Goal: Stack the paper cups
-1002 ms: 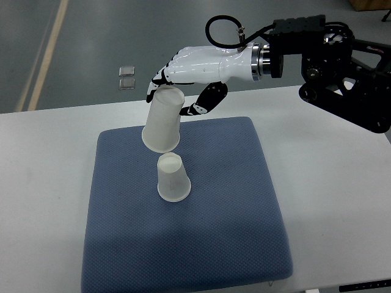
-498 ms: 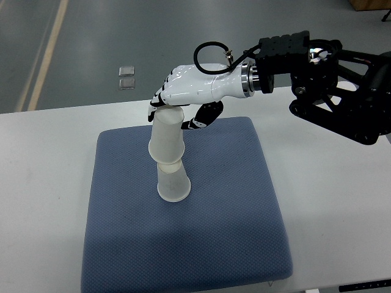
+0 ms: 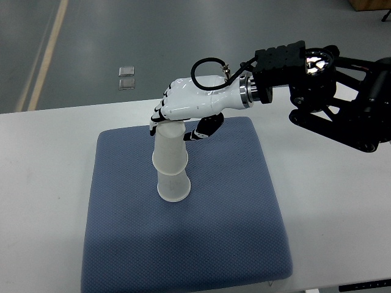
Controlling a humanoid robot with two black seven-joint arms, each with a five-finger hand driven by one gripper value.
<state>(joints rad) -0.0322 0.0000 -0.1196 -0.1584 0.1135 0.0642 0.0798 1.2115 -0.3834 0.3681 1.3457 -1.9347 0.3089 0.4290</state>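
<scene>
Two white paper cups stand upside down on the blue pad [image 3: 220, 226]. The lower cup [image 3: 173, 186] rests on the pad, and the upper cup [image 3: 169, 148] sits over its top, covering roughly its upper half. My right hand [image 3: 177, 125], white with black finger joints, reaches in from the right and grips the upper cup at its top, fingers on the left side and thumb [image 3: 204, 127] on the right. The left arm does not show.
The pad lies on a white table [image 3: 330, 201]. My right arm's black forearm and joint housing [image 3: 324, 79] hang over the table's back right. Two small clear squares [image 3: 127, 77] lie on the grey floor beyond the table.
The right hand has carried the upper cup down and slightly right, from tilted in the air beside the lower cup to upright and pushed over it. The arm shifted left and lower.
</scene>
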